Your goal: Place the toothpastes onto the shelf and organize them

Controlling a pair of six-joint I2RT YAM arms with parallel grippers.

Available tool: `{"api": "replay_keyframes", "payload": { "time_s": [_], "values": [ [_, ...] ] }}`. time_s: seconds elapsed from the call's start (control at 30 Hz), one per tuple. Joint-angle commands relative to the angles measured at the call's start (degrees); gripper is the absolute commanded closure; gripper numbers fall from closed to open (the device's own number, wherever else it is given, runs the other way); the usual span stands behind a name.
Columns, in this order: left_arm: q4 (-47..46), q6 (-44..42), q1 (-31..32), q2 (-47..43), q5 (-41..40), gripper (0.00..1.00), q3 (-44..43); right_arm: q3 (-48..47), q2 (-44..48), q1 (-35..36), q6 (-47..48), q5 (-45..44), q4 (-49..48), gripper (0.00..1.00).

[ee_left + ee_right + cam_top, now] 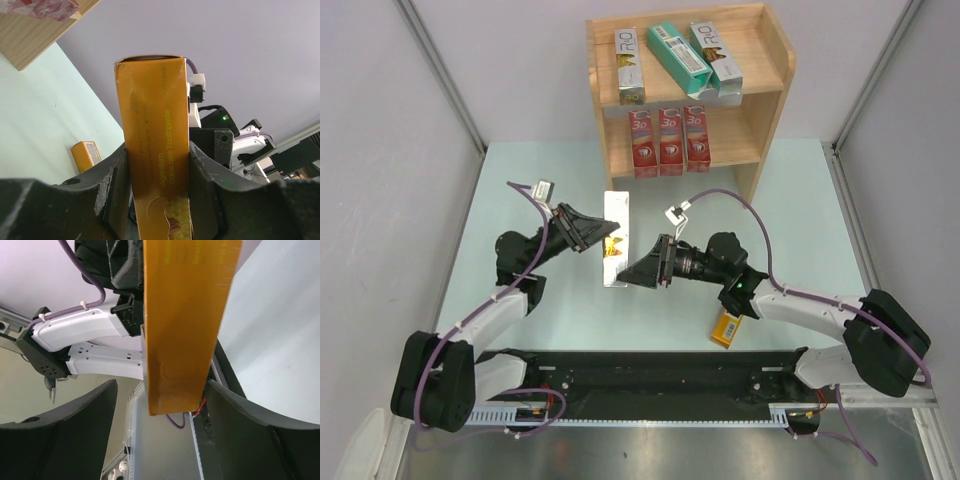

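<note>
Left gripper (598,236) is clamped on an orange carton (617,215), with its fingers (112,185) pressed against both long sides; the carton is held over the table (790,220) between the two arms, in front of the shelf (775,90) and apart from it. Right gripper (638,272) has its jaws apart, straddling the near end of the same carton: one finger (85,420) stands clear of it, the other is close beside it, and I cannot tell whether it touches. The top tier of the shelf holds two silver cartons (630,65) and a teal carton (678,57), the lower tier holds three red cartons (670,140) side by side, and a second orange carton (725,328) lies on the table by the right arm.
</note>
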State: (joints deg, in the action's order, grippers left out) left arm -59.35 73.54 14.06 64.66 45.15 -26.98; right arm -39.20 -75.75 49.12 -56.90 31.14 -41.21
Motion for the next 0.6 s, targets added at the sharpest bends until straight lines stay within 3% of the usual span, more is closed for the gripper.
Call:
{"api": "replay_keyframes", "payload": {
  "time_s": [0.0,0.33,0.5,0.57],
  "values": [
    [-4.19,0.73,-0.44,-2.44,-2.78,0.55,0.96,-1.31,-0.81,1.85,-0.23,-1.34,-4.41,0.25],
    [-2.97,0.47,-0.44,-4.63,-6.91,0.52,1.58,-4.74,0.95,2.64,3.55,-2.31,1.48,0.50],
    [-0.86,-0.85,-0.44,-5.78,-6.74,0.45,1.23,-5.80,2.53,2.56,5.49,-3.18,4.03,0.65],
    [0.81,-1.38,-0.44,-6.39,-6.74,0.41,0.88,-6.32,2.80,2.38,5.93,-3.27,5.00,0.66]
  ]
}}
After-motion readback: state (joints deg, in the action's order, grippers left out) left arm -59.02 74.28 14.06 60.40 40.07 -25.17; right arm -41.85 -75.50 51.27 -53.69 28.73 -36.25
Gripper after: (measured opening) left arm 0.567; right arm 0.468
